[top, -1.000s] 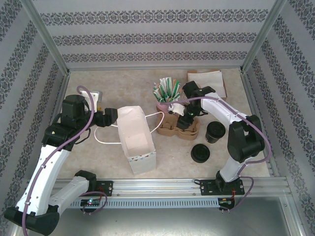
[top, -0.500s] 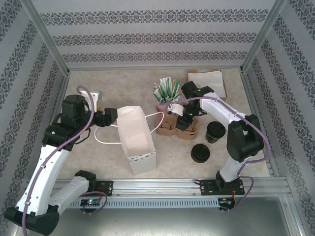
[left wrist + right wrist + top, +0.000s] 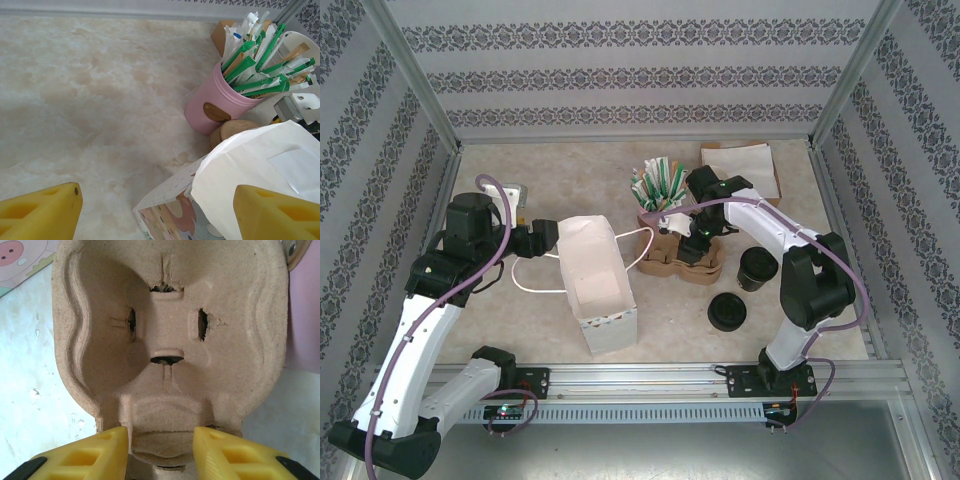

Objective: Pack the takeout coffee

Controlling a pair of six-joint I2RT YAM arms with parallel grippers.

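Takeout coffee (image 3: 758, 268) stands on the surface (image 3: 550, 170), right of the cup carrier (image 3: 170, 340), apart from all fingers. Right gripper (image 3: 161, 452) fingers straddle the carrier's middle divider; whether they clamp it cannot be told. Left gripper (image 3: 157, 202) fingers are spread wide at the paper bag (image 3: 598, 285) rim

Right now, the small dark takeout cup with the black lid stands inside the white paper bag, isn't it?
No. The small dark takeout cup stands on the beige table beside the brown moulded-pulp cup carrier, outside the white paper bag; the top external view shows it.
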